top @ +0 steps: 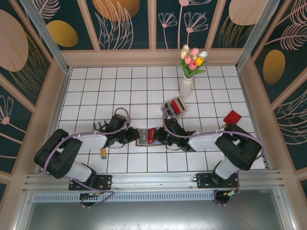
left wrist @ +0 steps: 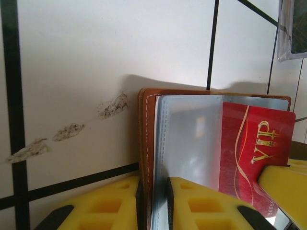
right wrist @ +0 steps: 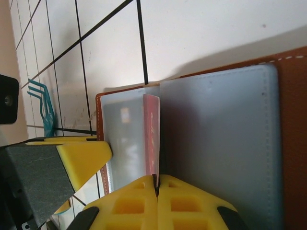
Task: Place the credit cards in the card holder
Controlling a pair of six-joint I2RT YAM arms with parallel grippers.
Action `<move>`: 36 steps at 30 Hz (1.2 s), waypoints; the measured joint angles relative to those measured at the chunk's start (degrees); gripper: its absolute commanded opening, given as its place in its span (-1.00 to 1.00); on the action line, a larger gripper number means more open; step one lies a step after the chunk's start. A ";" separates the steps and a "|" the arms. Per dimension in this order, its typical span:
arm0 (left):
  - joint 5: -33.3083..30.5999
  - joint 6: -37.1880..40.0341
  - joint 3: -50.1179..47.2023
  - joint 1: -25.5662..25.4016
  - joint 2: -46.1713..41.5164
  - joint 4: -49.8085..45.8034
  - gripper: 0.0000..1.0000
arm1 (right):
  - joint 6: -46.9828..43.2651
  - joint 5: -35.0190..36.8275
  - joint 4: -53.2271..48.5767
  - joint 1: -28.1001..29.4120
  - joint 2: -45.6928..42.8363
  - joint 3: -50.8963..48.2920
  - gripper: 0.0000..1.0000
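The card holder (top: 145,136), a brown leather wallet with grey inner pockets, lies open on the white tiles between the two arms. My left gripper (left wrist: 153,184) is shut on the left flap of the card holder (left wrist: 148,139), pinching leather and pocket edge together. My right gripper (right wrist: 157,178) is shut on a red credit card (right wrist: 152,134), which stands on edge over the card holder's grey pockets (right wrist: 220,134). In the left wrist view the red credit card (left wrist: 254,153) reads VIP and partly overlaps the grey pocket. More credit cards sit in a clear box (top: 175,107).
A white vase of tulips (top: 187,86) stands behind the clear box. A red object (top: 233,117) lies at the right. A teal fork (top: 98,125) with a yellow handle lies by the left arm. Wooden walls enclose the tiled table.
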 measured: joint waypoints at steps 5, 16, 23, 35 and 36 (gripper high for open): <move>-0.04 0.02 0.00 0.00 0.00 0.07 -0.56 | 0.02 -1.22 0.81 -0.17 0.68 0.02 -0.94; -0.26 0.00 0.00 0.00 0.00 0.07 -0.53 | 0.83 -3.54 4.48 -0.39 5.31 1.60 -0.86; -1.11 0.00 0.00 0.02 -0.02 0.07 -0.55 | 1.40 -4.92 3.08 -0.37 8.39 4.96 -0.67; -1.29 0.02 0.00 -0.11 -0.11 0.09 -0.57 | -1.51 -2.43 -7.96 -0.22 4.31 6.69 -0.63; -1.27 0.02 0.00 -0.11 -0.11 0.11 -0.57 | -1.73 -2.47 -8.17 -0.24 4.35 6.69 -0.67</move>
